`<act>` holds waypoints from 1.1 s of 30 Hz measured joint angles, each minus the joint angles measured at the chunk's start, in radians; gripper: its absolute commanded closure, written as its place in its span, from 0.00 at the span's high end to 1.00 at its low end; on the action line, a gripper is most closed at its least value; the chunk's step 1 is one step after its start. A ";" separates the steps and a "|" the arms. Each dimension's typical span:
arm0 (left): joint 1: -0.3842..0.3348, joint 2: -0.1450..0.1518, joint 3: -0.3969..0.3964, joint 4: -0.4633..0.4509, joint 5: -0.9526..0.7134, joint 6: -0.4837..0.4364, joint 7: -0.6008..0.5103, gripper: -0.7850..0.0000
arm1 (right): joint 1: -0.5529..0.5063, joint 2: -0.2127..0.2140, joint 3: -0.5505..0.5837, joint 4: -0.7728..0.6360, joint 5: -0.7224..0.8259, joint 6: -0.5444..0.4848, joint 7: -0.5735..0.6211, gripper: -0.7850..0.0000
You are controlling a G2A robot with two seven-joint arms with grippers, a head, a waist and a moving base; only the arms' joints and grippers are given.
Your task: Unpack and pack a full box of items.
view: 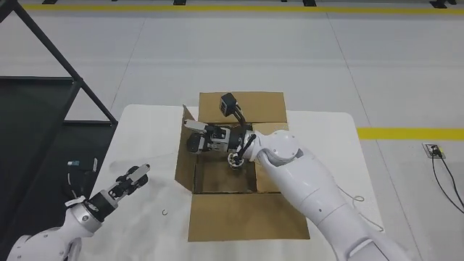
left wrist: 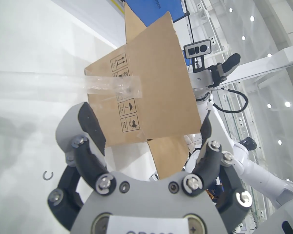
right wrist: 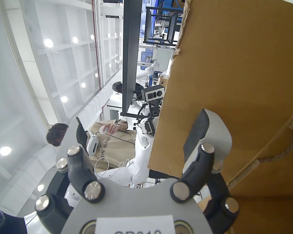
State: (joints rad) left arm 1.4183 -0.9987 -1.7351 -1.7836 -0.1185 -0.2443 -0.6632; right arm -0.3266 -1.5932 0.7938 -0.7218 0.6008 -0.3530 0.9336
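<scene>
Right gripper (right wrist: 140, 119) sat spread at the inner side of the box's raised left flap mid-frame, probably pushing it outward; left gripper (view: 138, 175) hung open, lower left.

There on the cardboard box's (left wrist: 158, 79) side wall is a column of black handling symbols (left wrist: 125, 98): paired up-arrows (left wrist: 118, 65) on top, an umbrella (left wrist: 127, 106) lower down, and one half under clear tape (left wrist: 107, 85). The white labels on the bases of the left gripper (left wrist: 146, 120) and right gripper (right wrist: 139, 137) are cut off and unreadable.
</scene>
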 measured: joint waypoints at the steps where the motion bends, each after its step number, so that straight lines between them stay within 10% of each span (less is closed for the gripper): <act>1: 0.001 0.000 -0.005 0.002 -0.003 0.001 0.002 1.00 | 0.000 -0.005 -0.003 0.003 0.005 -0.007 -0.006 1.00; 20: 0.043 0.006 -0.001 -0.055 0.041 -0.005 -0.050 1.00 | 0.080 -0.134 -0.098 0.208 0.016 -0.044 0.010 1.00; 33: -0.009 0.009 0.044 0.018 0.129 0.054 -0.046 1.00 | 0.096 -0.147 -0.042 0.269 0.042 -0.161 0.064 1.00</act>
State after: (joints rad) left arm 1.4089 -0.9897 -1.6907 -1.7655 0.0101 -0.1901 -0.7095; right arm -0.2306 -1.7397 0.7520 -0.4523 0.6426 -0.5138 0.9974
